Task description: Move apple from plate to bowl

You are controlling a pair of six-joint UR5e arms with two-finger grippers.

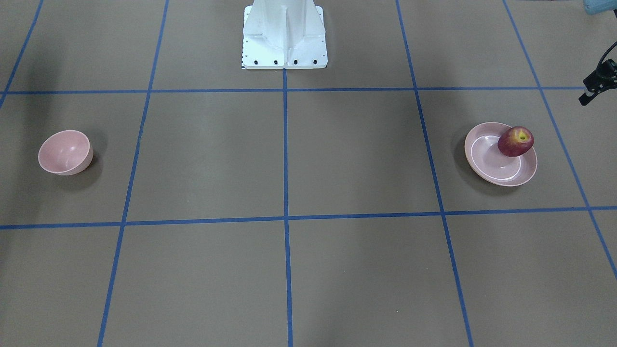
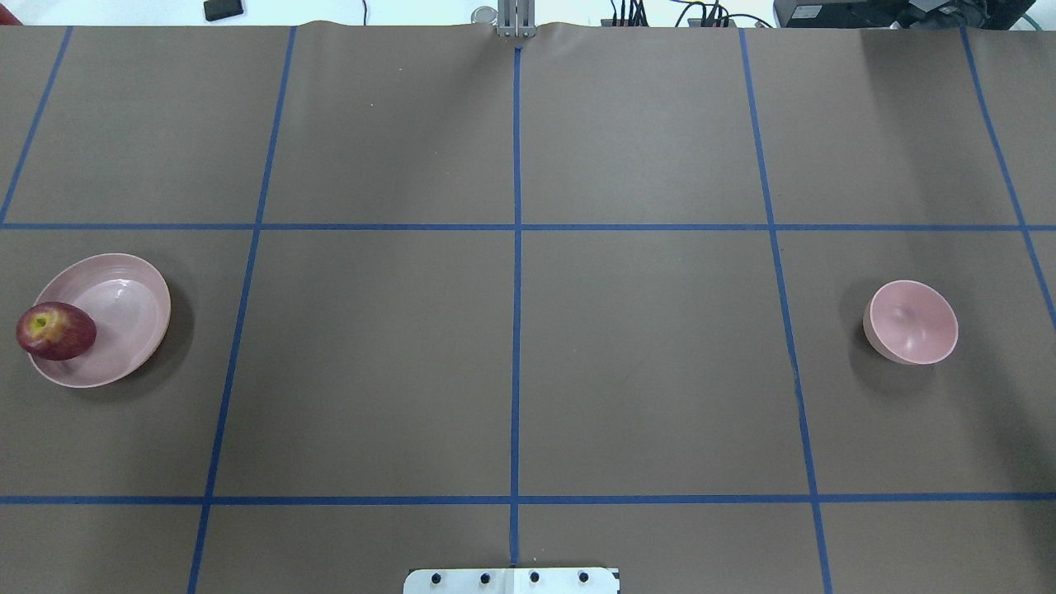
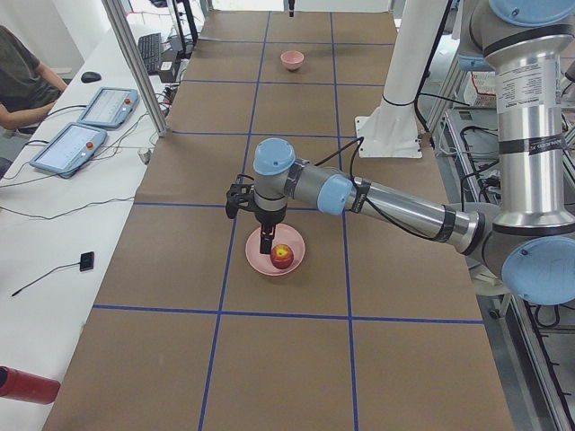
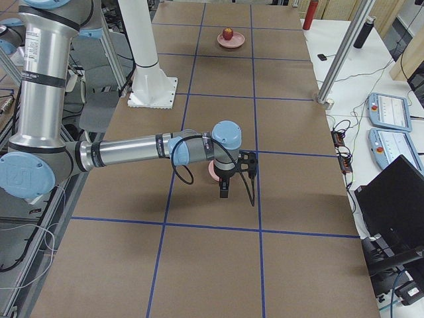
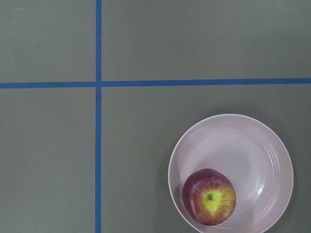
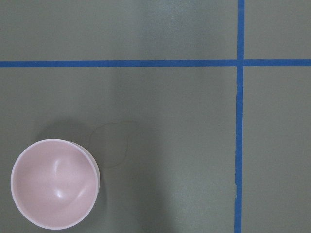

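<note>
The dark red apple with a yellow stem patch lies on the wide pale pink plate, against its rim, on the robot's left side. The left wrist view looks straight down on the apple and the plate. The small deep pink bowl stands empty on the robot's right side. My left gripper hangs above the plate; my right gripper hangs above the bowl. I cannot tell whether either is open or shut.
The white robot base stands at the middle of the table's robot side. Blue tape lines grid the brown table. Tablets and a red bottle lie on the side bench past the table's edge.
</note>
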